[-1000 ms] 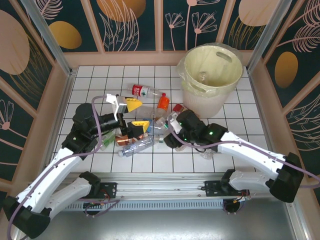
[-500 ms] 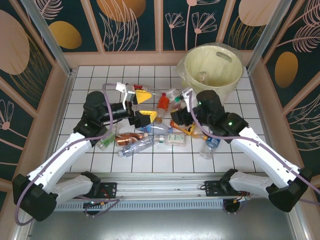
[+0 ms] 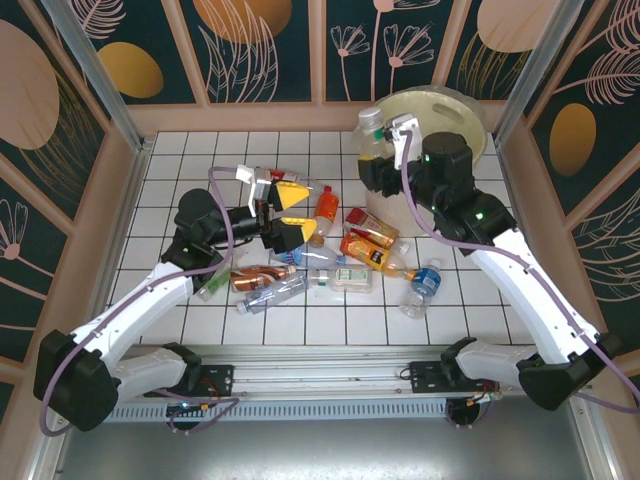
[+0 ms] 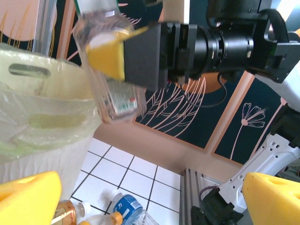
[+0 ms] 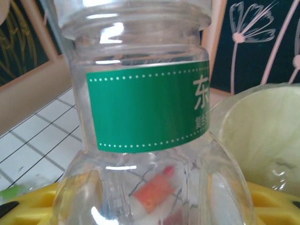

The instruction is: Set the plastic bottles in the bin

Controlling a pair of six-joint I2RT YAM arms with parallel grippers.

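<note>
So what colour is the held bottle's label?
Green, white-dotted label on bottle; best in right wrist view.

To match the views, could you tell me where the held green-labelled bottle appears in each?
Top external: green-labelled bottle upper centre, left of the bin.
Left wrist: bottle upper left, bin at left.
Right wrist: bottle centre foreground, bin at right.
Shared landmark: the bin.
</note>
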